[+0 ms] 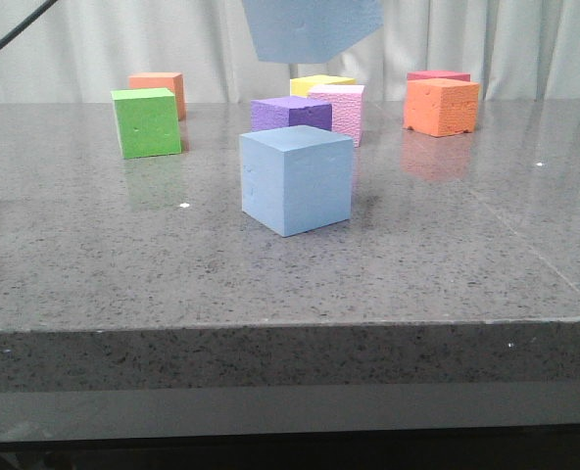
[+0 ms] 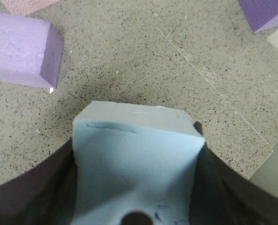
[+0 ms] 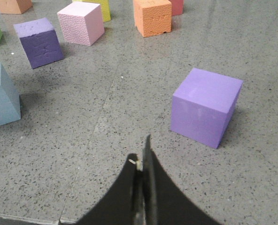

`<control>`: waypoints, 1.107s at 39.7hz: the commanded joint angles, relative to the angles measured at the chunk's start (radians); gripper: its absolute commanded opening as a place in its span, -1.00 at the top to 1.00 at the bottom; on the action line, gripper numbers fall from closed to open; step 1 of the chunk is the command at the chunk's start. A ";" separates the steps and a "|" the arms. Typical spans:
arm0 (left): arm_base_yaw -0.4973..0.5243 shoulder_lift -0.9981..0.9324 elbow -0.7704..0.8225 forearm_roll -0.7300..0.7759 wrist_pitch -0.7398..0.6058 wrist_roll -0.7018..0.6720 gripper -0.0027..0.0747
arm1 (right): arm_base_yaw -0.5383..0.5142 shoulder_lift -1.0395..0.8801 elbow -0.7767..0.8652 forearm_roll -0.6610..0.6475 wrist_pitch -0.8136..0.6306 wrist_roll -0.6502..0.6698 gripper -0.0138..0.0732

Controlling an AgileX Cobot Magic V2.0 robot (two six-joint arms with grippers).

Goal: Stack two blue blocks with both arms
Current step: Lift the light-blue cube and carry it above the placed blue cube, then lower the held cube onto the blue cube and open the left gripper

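One blue block (image 1: 297, 179) stands on the grey table near the middle; it also shows at the edge of the right wrist view (image 3: 0, 96). The second blue block (image 1: 310, 24) hangs in the air above and slightly behind it, tilted, its top cut off by the frame. My left gripper (image 2: 136, 136) is shut on this block (image 2: 134, 168), one dark finger on each side. The left gripper itself is out of the front view. My right gripper (image 3: 143, 150) is shut and empty, low over the table, beside a purple cube (image 3: 204, 105).
Behind the resting blue block stand a dark purple cube (image 1: 290, 113), a pink cube (image 1: 339, 110) and a yellow cube (image 1: 319, 85). A green cube (image 1: 148, 122) and an orange one (image 1: 160, 88) are at the back left, another orange cube (image 1: 441, 106) at the back right.
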 commanded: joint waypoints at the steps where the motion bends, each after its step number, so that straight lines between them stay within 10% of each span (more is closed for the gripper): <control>1: -0.008 -0.049 -0.007 -0.007 0.010 -0.027 0.48 | -0.006 0.003 -0.025 -0.011 -0.084 -0.003 0.77; 44: -0.008 0.009 0.051 0.052 0.005 -0.027 0.36 | -0.006 0.003 -0.025 -0.011 -0.084 -0.003 0.77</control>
